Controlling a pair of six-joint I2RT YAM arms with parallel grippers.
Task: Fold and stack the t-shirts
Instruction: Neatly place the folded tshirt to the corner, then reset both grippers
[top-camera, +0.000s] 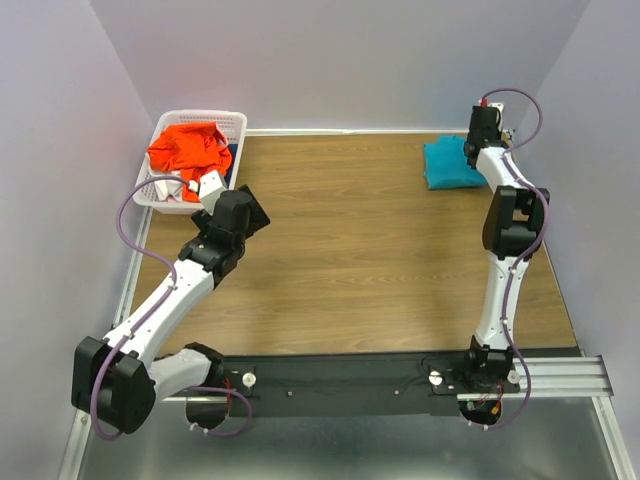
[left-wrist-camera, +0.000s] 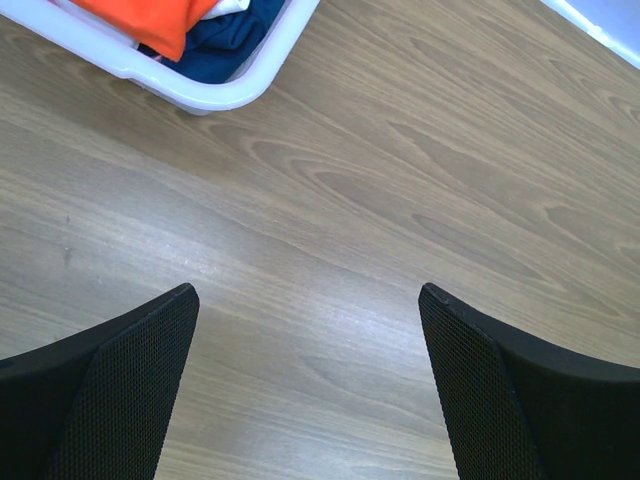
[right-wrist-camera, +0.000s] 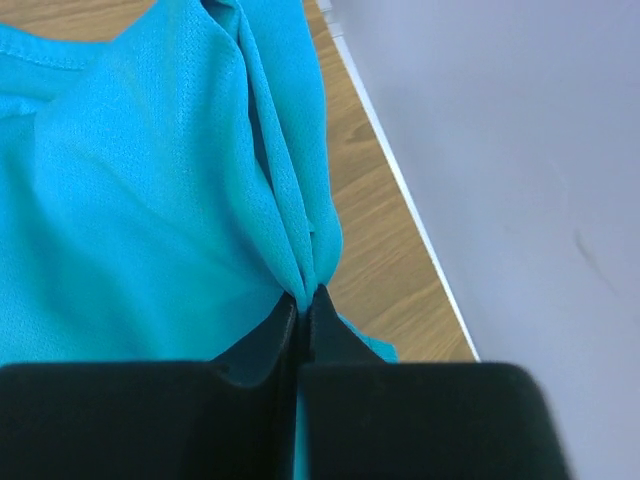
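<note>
The right gripper is pinched tight on a ridge of the teal-blue t-shirt, its fingers pressed together with the cloth gathered between them; only the right wrist view shows this grip, since in the top view the wrist covers it; the right arm stands stretched forward along the table's right edge, reaching the far right corner, where the teal-blue t-shirt lies as a folded bundle close to the wall; the left gripper is spread wide and holds nothing, above the bare wooden table; the left arm angles from its low elbow toward the white basket at the far left; inside lies the orange-red t-shirt; the left wrist view adds a dark blue t-shirt under it.
</note>
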